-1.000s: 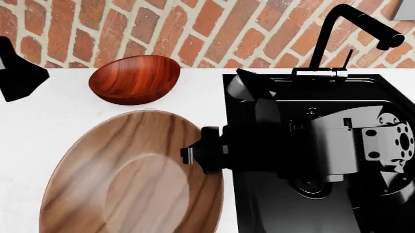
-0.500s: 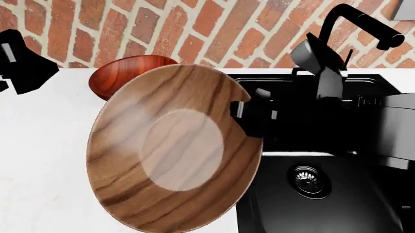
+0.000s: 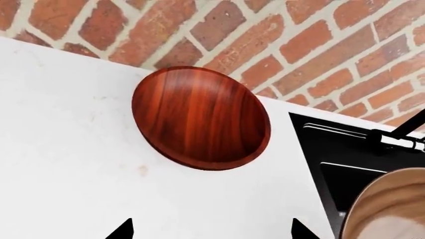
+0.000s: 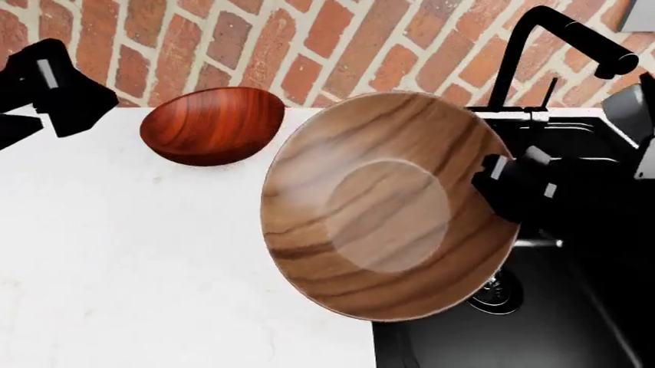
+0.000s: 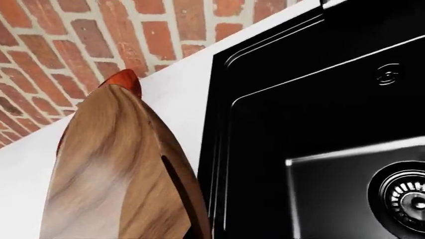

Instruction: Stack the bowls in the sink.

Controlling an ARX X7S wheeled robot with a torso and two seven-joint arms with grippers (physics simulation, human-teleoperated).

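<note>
Since the earlier frames, large walnut bowl [image 4: 394,207] has travelled from low over the tabletop [image 4: 133,253] up and rightward, now tilted on edge with its inside facing the head camera, partly over the sink [image 4: 588,307] rim. Sink is black, drain [image 4: 499,293] partly visible under the bowl's lower edge, faucet [image 4: 573,42] behind. Right hand [image 4: 511,184] pinches the bowl's right rim, closed on it; right wrist view shows the bowl edge-on right next to the camera with the basin below. Small reddish bowl [image 3: 200,117] sits upright on the tabletop against the brick wall [image 4: 307,46], well apart from the sink, untouched. Left hand [image 4: 46,88] hangs near the small bowl, empty; only two finger tips show in the left wrist view, set wide apart, so open. Step in hand looks like carrying the large bowl into the basin. Judgement: level the bowl out before lowering, since it is held by a rim pinch and steeply tilted, so it could swing or slip; keep clear of the faucet and the sink edge; set it flat near the drain, opening upward, so the smaller bowl can nest inside afterward.
</note>
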